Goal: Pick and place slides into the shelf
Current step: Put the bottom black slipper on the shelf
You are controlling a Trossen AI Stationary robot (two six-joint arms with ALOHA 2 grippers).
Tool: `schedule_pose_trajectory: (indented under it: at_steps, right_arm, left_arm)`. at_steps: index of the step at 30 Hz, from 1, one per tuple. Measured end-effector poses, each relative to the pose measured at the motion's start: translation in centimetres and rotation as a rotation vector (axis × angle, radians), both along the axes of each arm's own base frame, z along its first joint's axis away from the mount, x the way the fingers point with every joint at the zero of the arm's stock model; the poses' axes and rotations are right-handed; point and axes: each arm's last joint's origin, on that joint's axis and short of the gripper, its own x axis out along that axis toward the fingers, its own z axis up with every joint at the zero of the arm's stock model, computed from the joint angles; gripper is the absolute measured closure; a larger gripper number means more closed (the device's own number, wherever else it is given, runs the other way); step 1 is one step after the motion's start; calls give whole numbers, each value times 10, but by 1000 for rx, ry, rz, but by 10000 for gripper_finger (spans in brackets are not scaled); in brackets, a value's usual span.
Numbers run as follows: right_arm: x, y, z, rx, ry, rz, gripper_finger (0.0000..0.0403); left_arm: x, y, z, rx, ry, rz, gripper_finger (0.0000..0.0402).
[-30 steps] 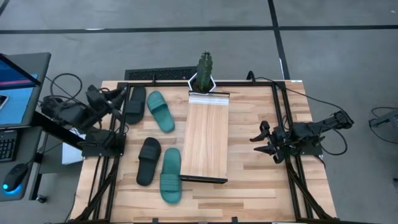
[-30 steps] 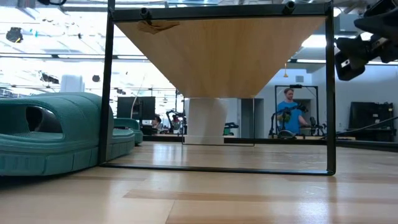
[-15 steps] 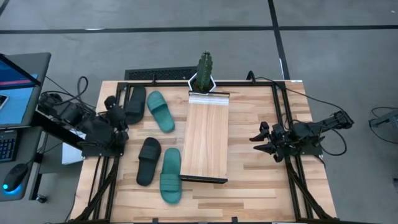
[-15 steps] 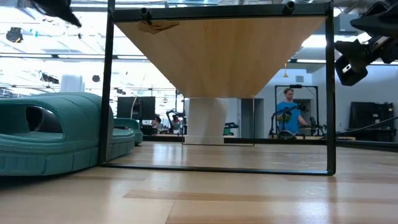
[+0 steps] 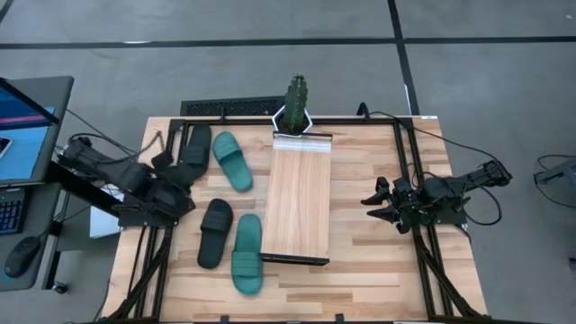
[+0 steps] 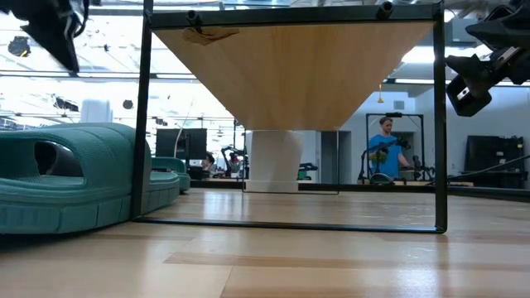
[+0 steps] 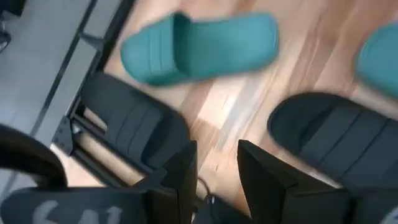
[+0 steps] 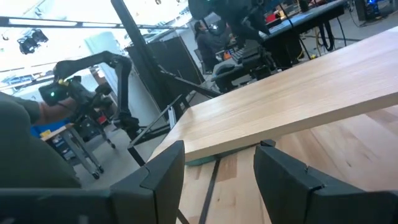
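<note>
Four slides lie sole-down on the tabletop left of the shelf. A black one and a teal one lie at the far left. A black one and a teal one lie nearer. My left gripper hovers open, its fingers a narrow gap apart, over bare wood between the two black slides, touching nothing. My right gripper is open and empty, above the table right of the shelf. The shelf is raised on a dark frame.
A potted cactus stands at the shelf's far end. Dark frame rails run along the table's left and right sides. A laptop sits off the table's left. A person stands in the room beyond.
My left gripper has swung from beside the far black slide toward the table's near edge and a little to the right, coming over the gap between the two black slides. The slides and the shelf have not moved.
</note>
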Motion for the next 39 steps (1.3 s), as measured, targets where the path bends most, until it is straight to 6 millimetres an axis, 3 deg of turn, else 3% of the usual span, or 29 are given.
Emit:
schedule_pose_trajectory:
  at_steps: [8, 14, 20, 24, 33, 39]
  right_arm:
    - [0, 0, 0, 0, 0, 0, 225]
    - [0, 0, 0, -4, 0, 0, 225]
    - [0, 0, 0, -7, -1, 0, 225]
    - [0, 0, 0, -6, -1, 0, 225]
    - [0, 0, 0, 26, 6, 1, 225]
    - [0, 0, 0, 26, 6, 1, 225]
  left_arm:
    - [23, 0, -35, 47, 246, -45, 297]
    - [37, 4, -55, -65, 192, -91, 297]
    - [38, 21, -67, -56, 227, -18, 297]
    - [41, 23, -69, -153, 236, -94, 297]
    - [46, 1, -53, -464, 33, -568, 297]
    - [39, -14, -49, -529, 15, -615, 297]
